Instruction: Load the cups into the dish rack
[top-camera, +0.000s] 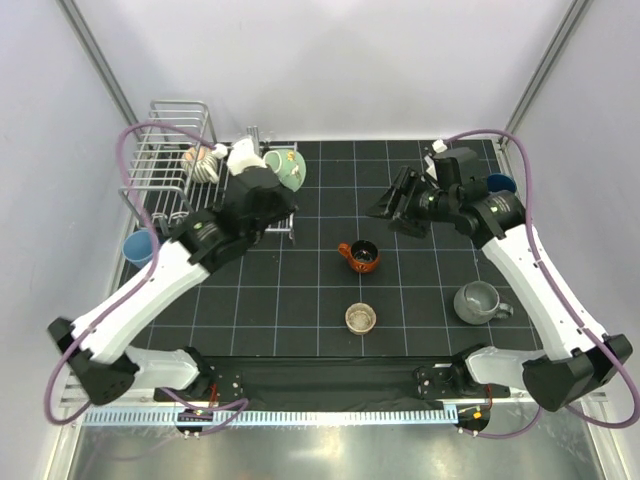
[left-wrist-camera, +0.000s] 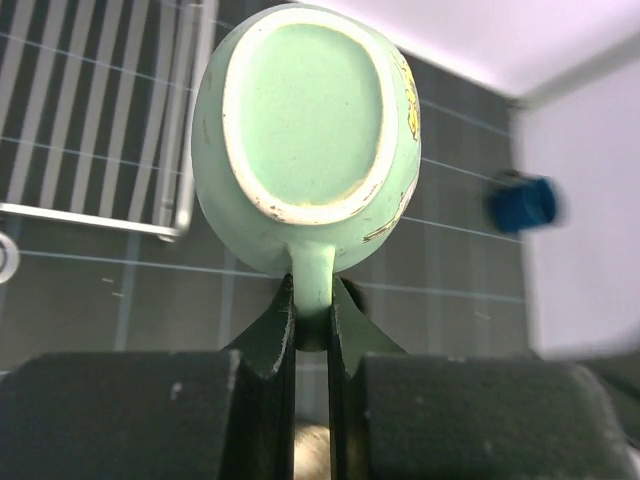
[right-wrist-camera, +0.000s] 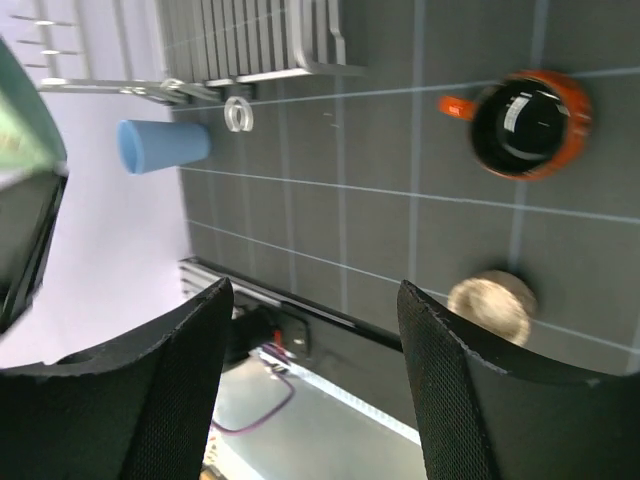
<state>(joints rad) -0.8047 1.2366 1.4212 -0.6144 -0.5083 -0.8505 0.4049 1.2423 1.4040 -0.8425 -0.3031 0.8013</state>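
My left gripper (top-camera: 272, 188) is shut on the handle of the pale green cup (top-camera: 286, 168) and holds it above the right edge of the silver wire dish rack (top-camera: 170, 165). In the left wrist view the cup's base (left-wrist-camera: 305, 130) faces the camera, and the fingers (left-wrist-camera: 272, 330) pinch its handle. A ribbed cream cup (top-camera: 204, 160) lies in the rack. The orange-brown cup (top-camera: 360, 256), small tan cup (top-camera: 360, 318) and grey mug (top-camera: 478, 302) sit on the mat. My right gripper (top-camera: 392, 197) is open and empty, raised over the mat; it also shows in the right wrist view (right-wrist-camera: 315, 300).
A light blue tumbler (top-camera: 140, 247) lies left of the mat beside the rack, also in the right wrist view (right-wrist-camera: 162, 145). A dark blue cup (top-camera: 500, 184) sits at the far right behind my right arm. White walls enclose the table on three sides.
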